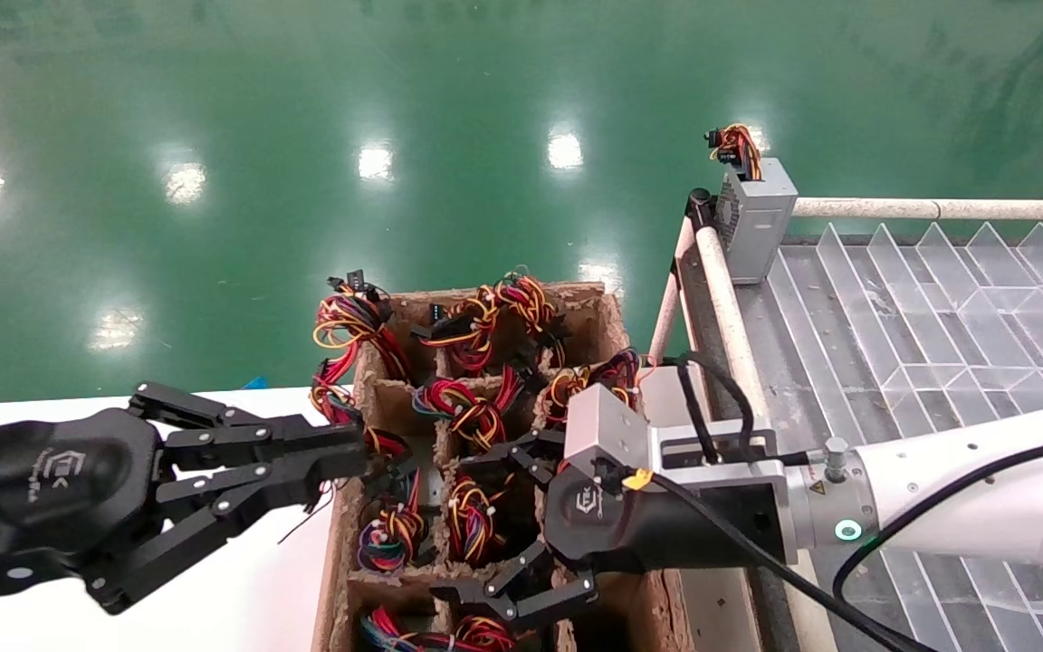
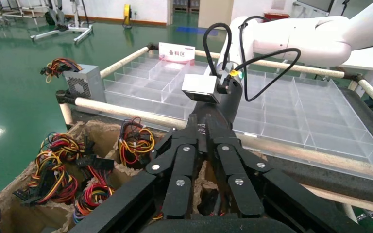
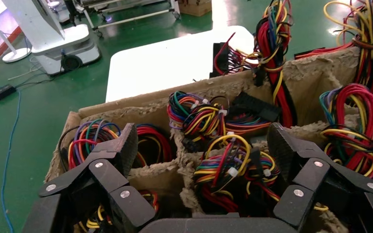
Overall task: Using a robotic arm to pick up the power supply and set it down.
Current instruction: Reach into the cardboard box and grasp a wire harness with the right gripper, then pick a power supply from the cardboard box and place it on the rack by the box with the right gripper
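Note:
My right gripper (image 1: 490, 525) (image 3: 204, 145) hangs open over the middle of the brown divided carton (image 1: 596, 303). Its two fingers (image 3: 122, 145) straddle one cell. In that cell a bundle of red, yellow and black wires (image 1: 472, 516) (image 3: 228, 170) sticks up; it belongs to the power supply, whose metal body is hidden down in the cell. The fingers stand apart from the wires. My left gripper (image 1: 351, 453) (image 2: 201, 125) reaches in level from the left, shut and empty, with its tips at the carton's left wall.
Several other wire bundles (image 1: 349, 326) fill the neighbouring cells. A grey box with a short orange-yellow bundle (image 1: 757, 226) (image 2: 82, 85) stands at the corner of the padded rack of clear dividers (image 1: 938, 299). A white table (image 1: 241, 589) lies left of the carton.

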Controlling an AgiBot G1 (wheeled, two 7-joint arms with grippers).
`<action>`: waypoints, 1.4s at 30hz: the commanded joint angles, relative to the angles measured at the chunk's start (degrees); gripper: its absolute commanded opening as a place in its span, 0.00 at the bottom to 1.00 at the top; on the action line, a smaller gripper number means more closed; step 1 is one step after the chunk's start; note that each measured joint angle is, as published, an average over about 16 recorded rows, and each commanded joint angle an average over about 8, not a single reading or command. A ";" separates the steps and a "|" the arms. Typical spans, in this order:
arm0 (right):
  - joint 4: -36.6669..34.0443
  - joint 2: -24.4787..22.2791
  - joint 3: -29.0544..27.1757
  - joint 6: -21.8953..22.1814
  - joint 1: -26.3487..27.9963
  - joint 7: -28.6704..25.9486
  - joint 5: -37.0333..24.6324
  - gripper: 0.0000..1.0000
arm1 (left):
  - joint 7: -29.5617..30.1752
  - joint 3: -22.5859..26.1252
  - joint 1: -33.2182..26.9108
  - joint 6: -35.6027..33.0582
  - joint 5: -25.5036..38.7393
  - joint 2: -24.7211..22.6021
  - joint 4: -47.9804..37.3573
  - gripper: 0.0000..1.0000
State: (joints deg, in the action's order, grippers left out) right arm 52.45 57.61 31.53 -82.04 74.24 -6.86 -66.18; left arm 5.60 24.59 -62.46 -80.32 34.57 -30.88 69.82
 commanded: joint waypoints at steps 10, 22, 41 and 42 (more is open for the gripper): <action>-0.01 0.27 1.26 0.88 0.53 -0.81 -2.53 0.00 | 0.00 0.00 0.00 0.00 0.00 0.00 0.00 0.00; -0.78 0.25 1.86 2.05 0.42 -0.59 -4.25 0.00 | 0.00 0.00 0.00 0.00 0.00 0.00 0.00 0.00; 0.26 -0.41 2.25 2.44 1.03 -0.61 -5.67 0.00 | 0.00 0.00 0.00 0.00 0.00 0.00 0.00 0.00; 0.44 -0.51 2.21 2.44 1.08 -0.74 -5.63 0.00 | 0.00 0.00 0.00 0.00 0.00 0.00 0.00 0.00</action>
State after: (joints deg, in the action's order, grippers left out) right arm 53.03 57.05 33.65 -79.59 75.36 -7.77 -71.68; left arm 5.60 24.59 -62.46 -80.32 34.57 -30.88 69.82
